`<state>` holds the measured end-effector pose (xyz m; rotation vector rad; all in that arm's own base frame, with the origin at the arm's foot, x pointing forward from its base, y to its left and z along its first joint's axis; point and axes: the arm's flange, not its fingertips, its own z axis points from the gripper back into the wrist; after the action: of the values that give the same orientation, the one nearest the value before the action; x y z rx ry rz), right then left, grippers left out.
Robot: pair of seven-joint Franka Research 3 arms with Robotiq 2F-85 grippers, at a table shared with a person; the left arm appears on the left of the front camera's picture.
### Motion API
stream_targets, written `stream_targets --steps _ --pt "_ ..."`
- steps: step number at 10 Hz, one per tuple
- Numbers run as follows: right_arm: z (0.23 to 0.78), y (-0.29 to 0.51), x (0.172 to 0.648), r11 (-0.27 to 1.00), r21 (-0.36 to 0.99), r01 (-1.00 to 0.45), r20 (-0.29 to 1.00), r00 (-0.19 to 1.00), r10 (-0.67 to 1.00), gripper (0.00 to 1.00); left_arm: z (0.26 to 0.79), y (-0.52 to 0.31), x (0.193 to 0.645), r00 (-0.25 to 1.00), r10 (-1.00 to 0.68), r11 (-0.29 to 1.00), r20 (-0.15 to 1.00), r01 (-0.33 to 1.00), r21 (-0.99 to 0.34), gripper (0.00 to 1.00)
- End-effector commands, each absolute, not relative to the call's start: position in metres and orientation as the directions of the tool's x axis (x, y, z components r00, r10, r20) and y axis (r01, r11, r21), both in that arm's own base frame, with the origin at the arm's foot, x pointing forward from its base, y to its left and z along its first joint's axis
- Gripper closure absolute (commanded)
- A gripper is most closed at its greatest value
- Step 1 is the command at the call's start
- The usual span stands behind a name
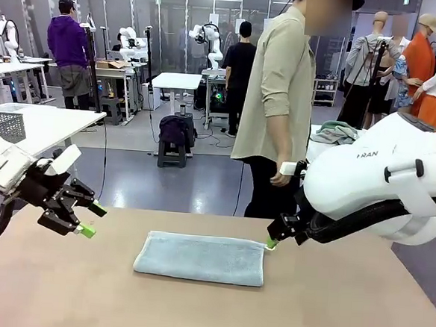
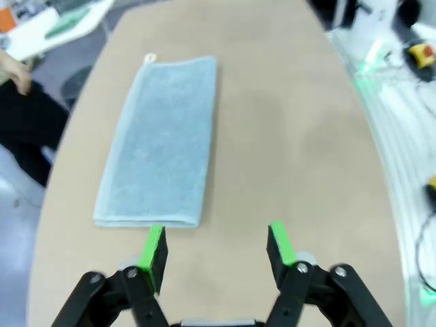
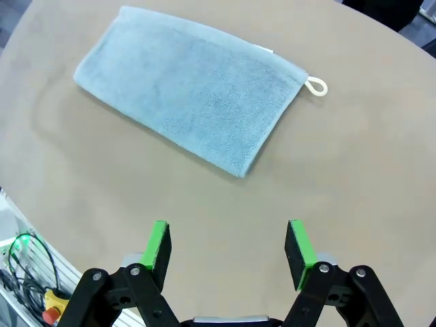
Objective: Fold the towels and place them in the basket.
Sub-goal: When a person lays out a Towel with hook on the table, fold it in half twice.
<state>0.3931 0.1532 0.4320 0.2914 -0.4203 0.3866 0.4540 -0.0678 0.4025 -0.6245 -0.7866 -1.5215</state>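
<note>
Left end effector [image 1: 92, 220] first: jaws spread wide, nothing between the green pads [image 2: 153, 248], hanging above the bench [image 1: 343, 307] off the left short end of the towel [image 1: 200, 258]. In its wrist view the towel runs straight away from the fingers, the near short edge just past the left pad.

Over to the right end effector [image 1: 272, 242]: released too, empty, tips down beside the towel's far right corner, where the cream loop [image 3: 315, 86] pokes out.

Here's what counts: the towel lies flat mid-bench, its long axis running left to right between the two arms, each short end facing one end effector. From the front, the right one looks nearer, almost at the corner. The left one stands farther off, at about the same height. An end-to-end fold would likely want a pinch at a short edge.
</note>
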Motion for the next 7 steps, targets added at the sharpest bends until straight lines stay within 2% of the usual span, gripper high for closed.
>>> stream_targets --steps 1,2,5,7 --pt "0.436 0.152 0.394 0.882 0.201 -0.426 0.439 0.844 0.307 0.16 0.397 -0.058 0.480 -0.091 -0.566 -0.078 0.819 0.995 0.057 0.25" --pt "0.432 0.153 0.393 0.887 0.193 -0.420 0.446 0.842 0.301 0.16 0.394 -0.058 0.483 -0.081 -0.545 -0.083 0.834 0.996 0.043 0.25" --pt "0.422 0.170 0.406 0.928 0.323 -0.184 0.255 0.962 0.102 0.16 0.389 -0.067 0.486 -0.027 -0.555 -0.064 0.831 0.998 -0.011 0.25" --pt "0.413 0.177 0.417 0.941 0.330 -0.082 0.192 0.981 0.018 0.16 0.386 -0.058 0.481 -0.061 -0.564 -0.078 0.824 0.997 0.021 0.25"
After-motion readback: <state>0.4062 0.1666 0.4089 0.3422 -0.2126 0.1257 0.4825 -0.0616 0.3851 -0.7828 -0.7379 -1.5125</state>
